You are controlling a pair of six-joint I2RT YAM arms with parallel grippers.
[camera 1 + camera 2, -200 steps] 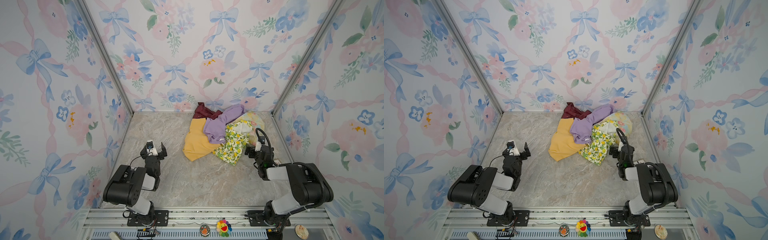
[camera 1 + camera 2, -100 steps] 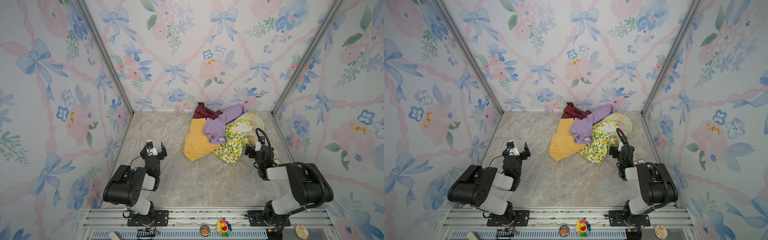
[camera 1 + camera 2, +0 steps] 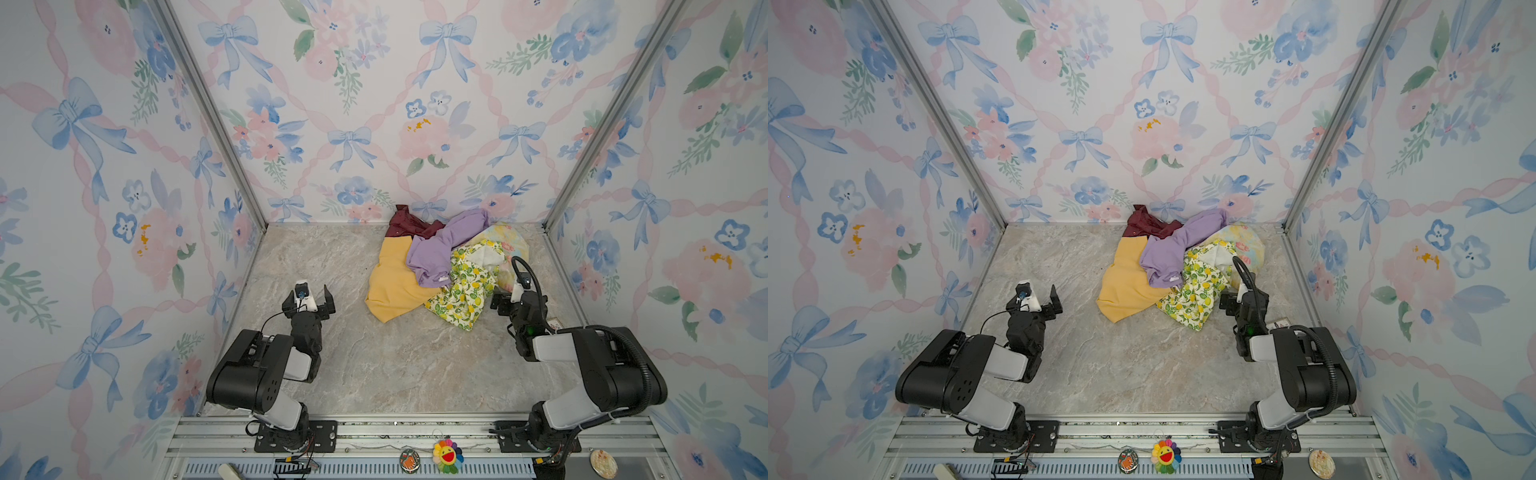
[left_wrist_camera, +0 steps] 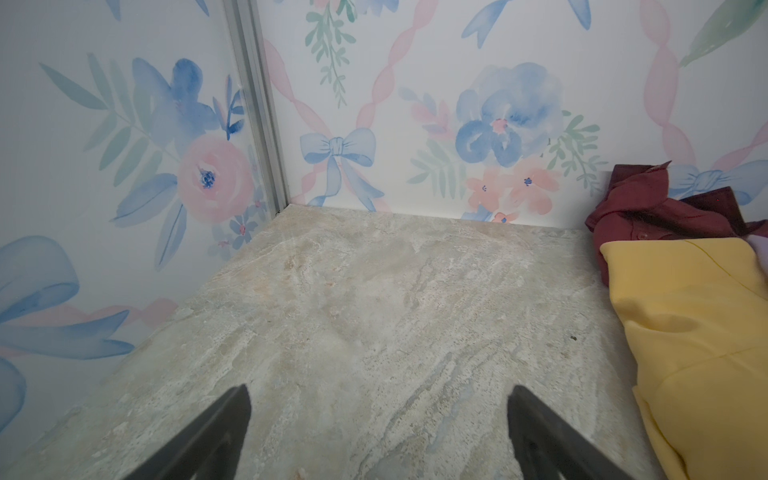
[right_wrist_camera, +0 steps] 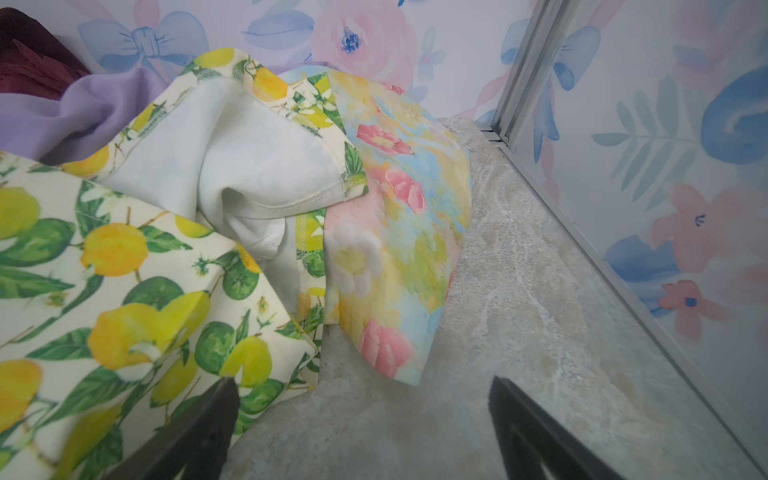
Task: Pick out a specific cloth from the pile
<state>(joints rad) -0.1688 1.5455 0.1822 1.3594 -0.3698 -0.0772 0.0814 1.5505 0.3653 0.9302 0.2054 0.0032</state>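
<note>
Progress is nil: your left end effector [image 3: 309, 297] and right end effector [image 5: 363, 386] both gape empty, and the maroon cloth [image 3: 405, 222] you want lies untouched, well ahead and right of the left one, at the far edge of the pile [image 3: 465, 286].

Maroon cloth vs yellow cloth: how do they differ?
The maroon cloth is crumpled against the back wall; the yellow cloth lies flatter, nearer the front. The maroon cloth shows a small patch; the yellow cloth a broad one. Both plain, untouched.
</note>
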